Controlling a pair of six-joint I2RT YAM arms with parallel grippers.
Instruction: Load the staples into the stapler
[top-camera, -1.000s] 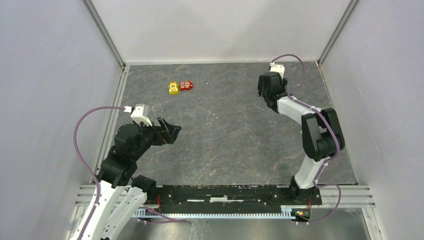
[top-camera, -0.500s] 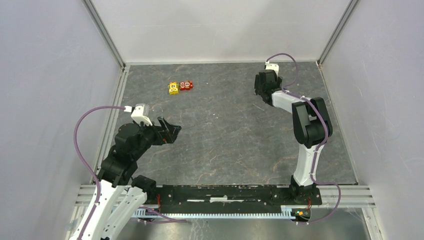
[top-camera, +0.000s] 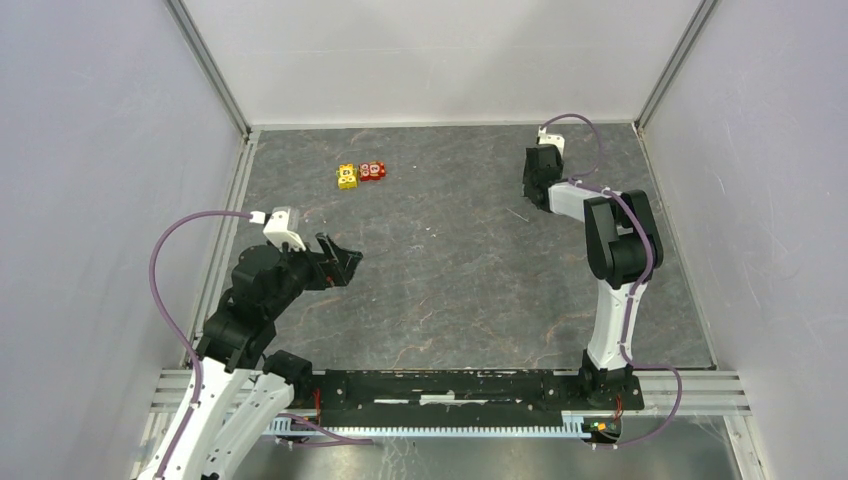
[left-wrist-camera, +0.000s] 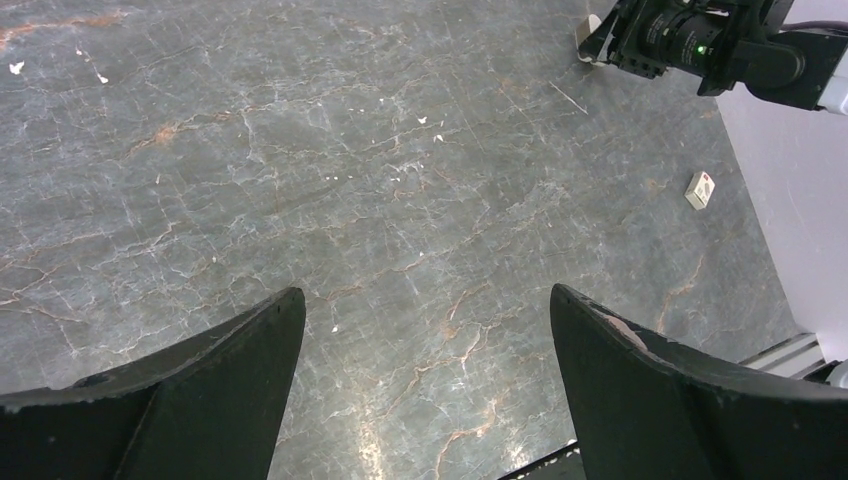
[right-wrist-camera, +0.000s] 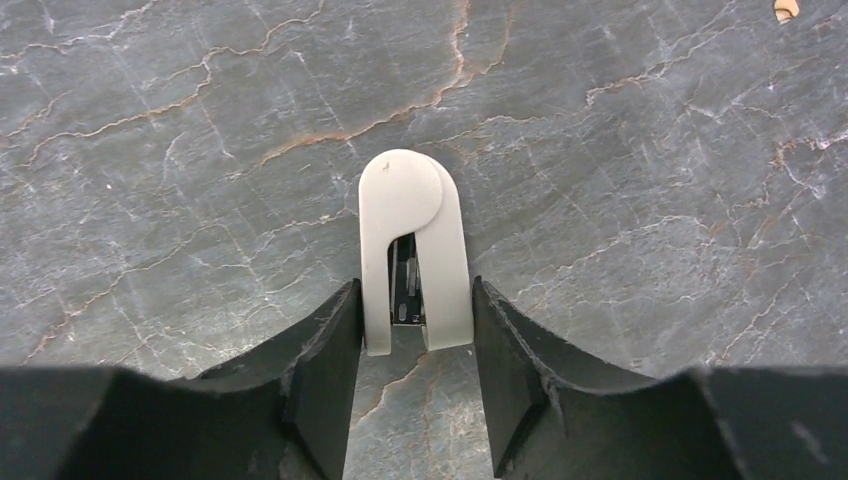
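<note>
The stapler (right-wrist-camera: 414, 215) sits between the right end effector's (right-wrist-camera: 415, 300) fingers, touching both.

You are looking at a tabletop (top-camera: 450, 290) with a dark grey stone pattern, veined in rust-brown and white. It is boxed in by three plain pale grey panels: the left wall (top-camera: 100, 150), the back wall (top-camera: 440, 60) and the right wall (top-camera: 775, 150). Slim aluminium posts (top-camera: 208, 65) rise at the two far corners, a metal rail (top-camera: 715, 383) lines the near edge, and the soft, even light leaves only a faint sheen (left-wrist-camera: 372, 440) on the surface in the left wrist view.
</note>
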